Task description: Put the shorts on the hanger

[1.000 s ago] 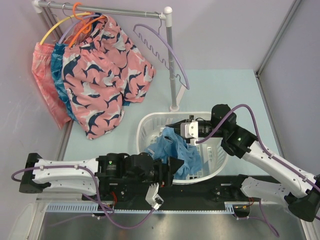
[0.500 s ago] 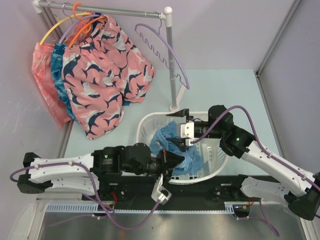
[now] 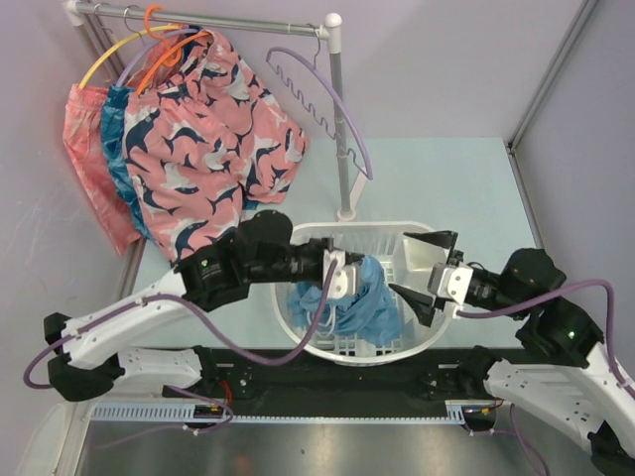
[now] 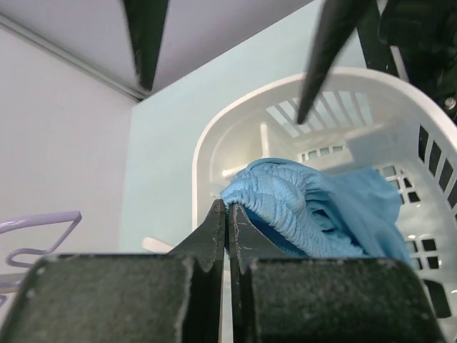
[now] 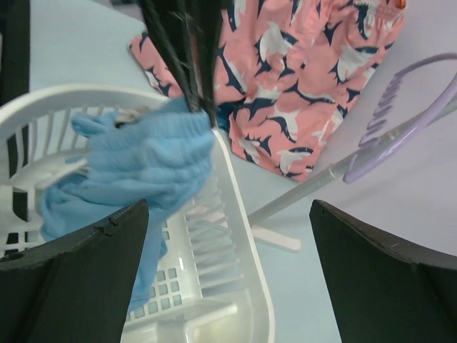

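The light-blue shorts (image 3: 369, 299) hang bunched over the white basket (image 3: 310, 234). My left gripper (image 3: 361, 266) reaches in from the left and is shut on their ribbed waistband edge, with the tips (image 4: 230, 211) pinching the fabric (image 4: 300, 207). To the right of the shorts my right gripper (image 3: 399, 274) stands wide open and empty, apart from the cloth (image 5: 143, 161). The lavender hanger (image 3: 327, 94) hangs by its hook from the rail's right end, empty, and is also seen in the right wrist view (image 5: 400, 118).
Pink patterned shorts (image 3: 213, 149) and teal shorts (image 3: 117, 159) hang on orange and yellow hangers at the rail's left. The rail's post (image 3: 343, 149) and foot (image 3: 346, 213) stand just behind the basket. Walls close the left, back and right sides.
My left arm swung up over the basket and shut on the shorts. My right gripper opened, let the shorts go and drew back to the right.
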Available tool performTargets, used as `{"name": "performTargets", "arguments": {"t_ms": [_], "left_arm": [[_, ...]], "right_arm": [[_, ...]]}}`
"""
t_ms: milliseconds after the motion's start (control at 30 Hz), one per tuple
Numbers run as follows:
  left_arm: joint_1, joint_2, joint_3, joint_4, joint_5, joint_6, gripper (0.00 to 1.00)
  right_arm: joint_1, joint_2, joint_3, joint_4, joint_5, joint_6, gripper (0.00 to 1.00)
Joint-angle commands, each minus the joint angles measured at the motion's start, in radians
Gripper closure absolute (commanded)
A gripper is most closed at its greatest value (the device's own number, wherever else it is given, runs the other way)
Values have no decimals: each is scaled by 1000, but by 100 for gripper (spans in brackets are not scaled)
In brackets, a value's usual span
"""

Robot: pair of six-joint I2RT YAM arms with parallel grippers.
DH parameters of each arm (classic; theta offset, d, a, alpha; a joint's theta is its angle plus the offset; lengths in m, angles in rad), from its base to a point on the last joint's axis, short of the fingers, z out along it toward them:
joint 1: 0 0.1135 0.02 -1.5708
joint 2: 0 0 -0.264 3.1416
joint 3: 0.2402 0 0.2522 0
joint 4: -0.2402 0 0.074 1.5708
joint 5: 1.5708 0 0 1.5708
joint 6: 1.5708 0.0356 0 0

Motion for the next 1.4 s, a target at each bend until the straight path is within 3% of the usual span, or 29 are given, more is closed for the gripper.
{"name": "performTargets", "arguments": {"t_ms": [0, 133, 433, 500, 533, 600, 633, 700, 800, 833, 933, 1100, 1233, 1367], "left_arm": [[78, 88, 159, 39, 96, -226, 100], [110, 149, 261, 14, 130, -263, 100], [112, 147, 311, -4, 197, -236, 100], [113, 152, 322, -26, 198, -231, 100], [112, 156, 336, -29, 194, -234, 100], [112, 181, 357, -53, 176, -250, 100], [113, 190, 388, -64, 147, -260, 100], [127, 213, 426, -107, 125, -285, 98], [228, 184, 466, -139, 183, -341, 59], [268, 163, 453, -136, 220, -357, 40], [443, 57, 366, -78, 322, -417, 12], [636, -75, 192, -86, 392, -310, 5], [661, -140, -10, -194, 461, -121, 0], [656, -210, -170, -142, 506, -61, 0]], "right_arm": [[-4, 2, 49, -46, -40, 78, 0], [-1, 48, 61, -9, -92, 108, 1], [-18, 181, 78, 150, 63, 265, 3], [-30, 187, 84, 167, 53, 299, 13], [-32, 192, 84, 192, 59, 306, 28], [-30, 197, 92, 216, 72, 328, 48], [-30, 197, 98, 233, 87, 325, 72], [-33, 195, 120, 232, 96, 296, 96], [-47, 163, 141, 220, 101, 218, 100], [-52, 154, 155, 218, 96, 172, 100], [-68, 140, 195, 213, 81, 126, 100], [-79, 158, 253, 264, 44, 89, 100], [-82, 189, 295, 296, 41, 90, 100], [-79, 210, 319, 344, 69, 121, 100]]}}
